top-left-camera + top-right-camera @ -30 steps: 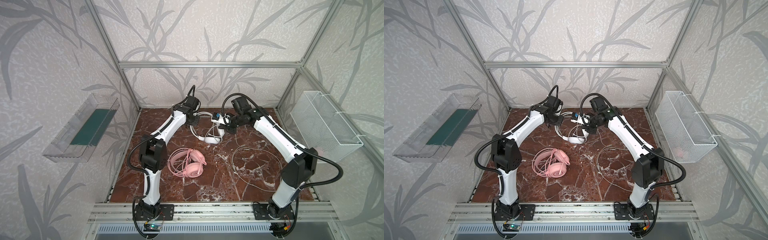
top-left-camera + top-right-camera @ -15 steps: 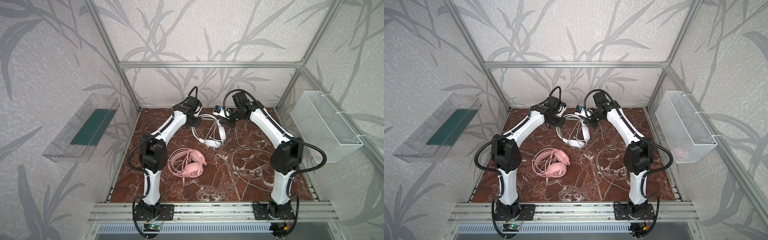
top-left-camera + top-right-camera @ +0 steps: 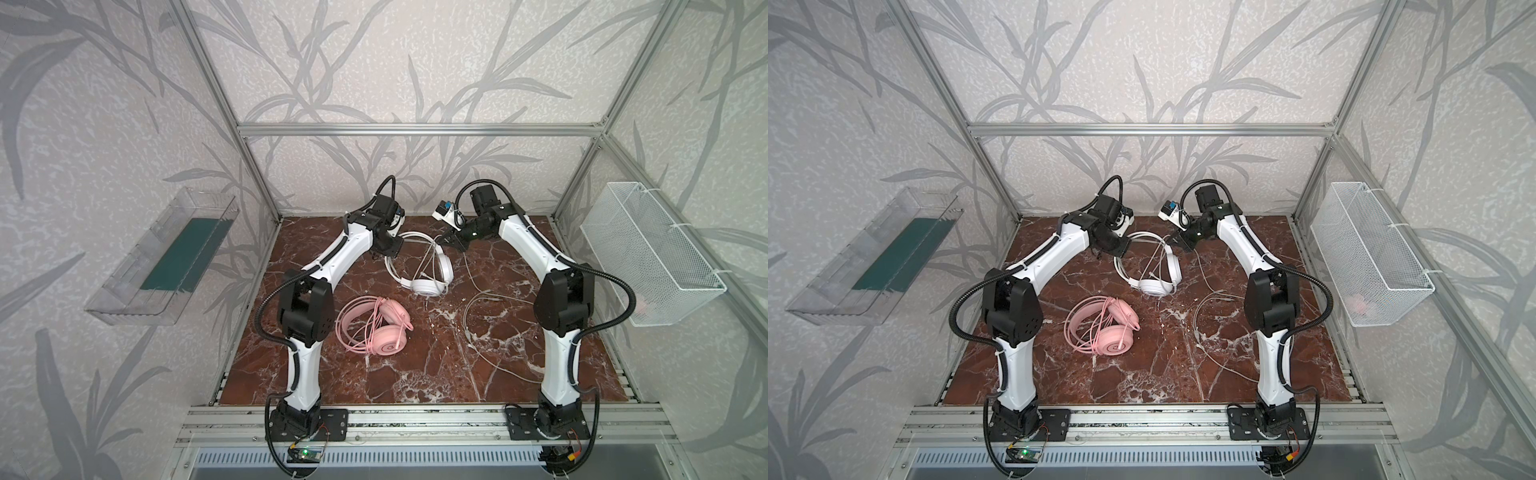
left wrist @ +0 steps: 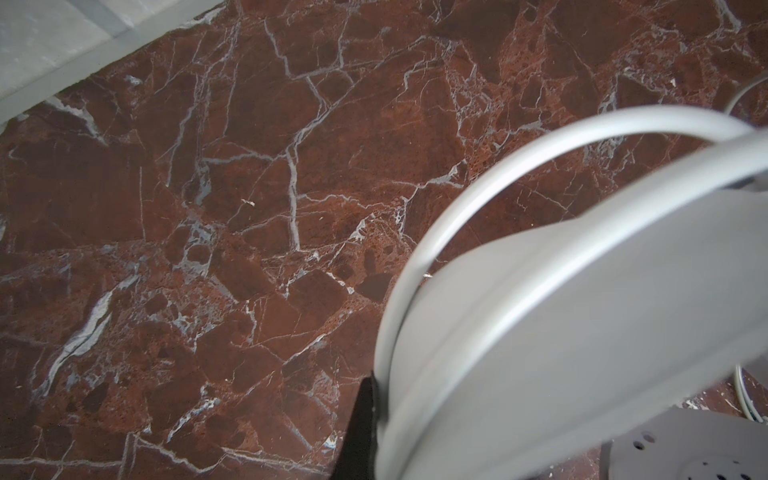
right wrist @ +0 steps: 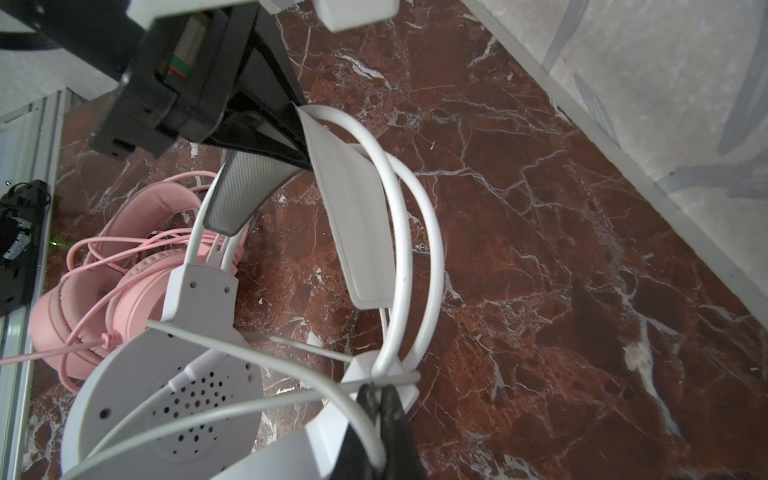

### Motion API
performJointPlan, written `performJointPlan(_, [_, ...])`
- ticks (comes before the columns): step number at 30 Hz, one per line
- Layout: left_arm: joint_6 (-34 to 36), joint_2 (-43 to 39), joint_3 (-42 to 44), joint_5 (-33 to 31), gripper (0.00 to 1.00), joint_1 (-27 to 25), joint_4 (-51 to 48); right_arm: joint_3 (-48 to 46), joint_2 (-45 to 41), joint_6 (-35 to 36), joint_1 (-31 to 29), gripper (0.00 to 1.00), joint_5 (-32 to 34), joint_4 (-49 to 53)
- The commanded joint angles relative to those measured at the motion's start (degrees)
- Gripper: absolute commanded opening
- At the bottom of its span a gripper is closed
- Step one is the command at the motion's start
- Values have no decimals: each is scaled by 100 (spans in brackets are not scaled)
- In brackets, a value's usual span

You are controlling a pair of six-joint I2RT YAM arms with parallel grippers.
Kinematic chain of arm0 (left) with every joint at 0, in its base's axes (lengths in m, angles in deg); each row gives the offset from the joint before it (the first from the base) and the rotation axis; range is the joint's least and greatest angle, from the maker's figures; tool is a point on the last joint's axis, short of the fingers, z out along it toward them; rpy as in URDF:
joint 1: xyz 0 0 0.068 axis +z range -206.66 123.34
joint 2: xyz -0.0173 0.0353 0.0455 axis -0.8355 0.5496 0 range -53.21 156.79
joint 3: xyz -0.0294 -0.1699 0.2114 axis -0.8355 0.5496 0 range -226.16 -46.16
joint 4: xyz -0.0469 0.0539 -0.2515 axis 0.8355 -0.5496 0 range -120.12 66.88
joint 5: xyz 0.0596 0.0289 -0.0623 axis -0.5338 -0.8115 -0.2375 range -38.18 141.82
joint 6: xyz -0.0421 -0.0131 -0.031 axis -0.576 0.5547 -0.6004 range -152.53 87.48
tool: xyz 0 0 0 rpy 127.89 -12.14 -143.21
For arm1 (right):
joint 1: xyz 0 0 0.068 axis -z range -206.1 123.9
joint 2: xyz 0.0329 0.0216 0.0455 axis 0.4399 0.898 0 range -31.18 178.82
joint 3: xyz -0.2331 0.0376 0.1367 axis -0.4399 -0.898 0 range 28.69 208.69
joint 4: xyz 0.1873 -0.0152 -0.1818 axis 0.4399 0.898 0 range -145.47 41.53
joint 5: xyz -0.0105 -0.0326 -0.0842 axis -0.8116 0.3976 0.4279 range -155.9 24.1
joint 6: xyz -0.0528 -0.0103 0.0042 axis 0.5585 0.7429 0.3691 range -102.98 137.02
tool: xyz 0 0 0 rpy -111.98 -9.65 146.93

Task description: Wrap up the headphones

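Observation:
The white headphones (image 3: 424, 286) (image 3: 1156, 286) sit at the back middle of the marble table, headband raised. My left gripper (image 3: 392, 251) (image 3: 1121, 249) is shut on the headband (image 4: 582, 311); one black finger (image 4: 360, 432) shows beside it. My right gripper (image 3: 446, 239) (image 3: 1177, 240) (image 5: 376, 390) is shut on the thin white cable (image 5: 291, 399) by the headband's other end. More of that cable (image 3: 469, 316) trails in loops over the table to the right. The pink headphones (image 3: 384, 338) (image 3: 1113, 340) (image 5: 137, 291) lie flat nearer the front, their cable coiled round them.
A clear bin (image 3: 162, 257) with a green mat hangs on the left wall. A white wire basket (image 3: 648, 253) hangs on the right wall with something pink inside. Aluminium frame posts and the back wall stand close behind both grippers.
The right arm's elbow has swung in toward the middle while its gripper stayed by the headband with the cable. The left arm and both headphones have hardly moved.

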Motion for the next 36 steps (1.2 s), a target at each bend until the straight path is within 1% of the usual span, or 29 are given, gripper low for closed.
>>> performJointPlan(1, [268,-440,-44,704,0,-69,25,100,72,-244,96,4,-104,-483])
performJointPlan(13, [282,-399,-54,753,0,-73,-22,-22,-32,-427,235,7,192,-775])
performJointPlan(18, [291,-413,-71,832,0,-88,-37,-223,52,-898,289,8,253,-1135])
performJointPlan(20, [299,-434,-72,892,0,-95,-38,-340,69,-1086,298,11,224,-1333])
performJointPlan(27, [283,-495,-55,1179,0,-95,5,-607,233,-1670,328,17,13,-1847])
performJointPlan(30, [280,-526,-32,1280,0,-97,25,-789,237,-1975,340,22,-91,-2145])
performJointPlan(36, [178,-617,16,1512,0,-80,128,-1286,185,-2496,376,24,-222,-2698])
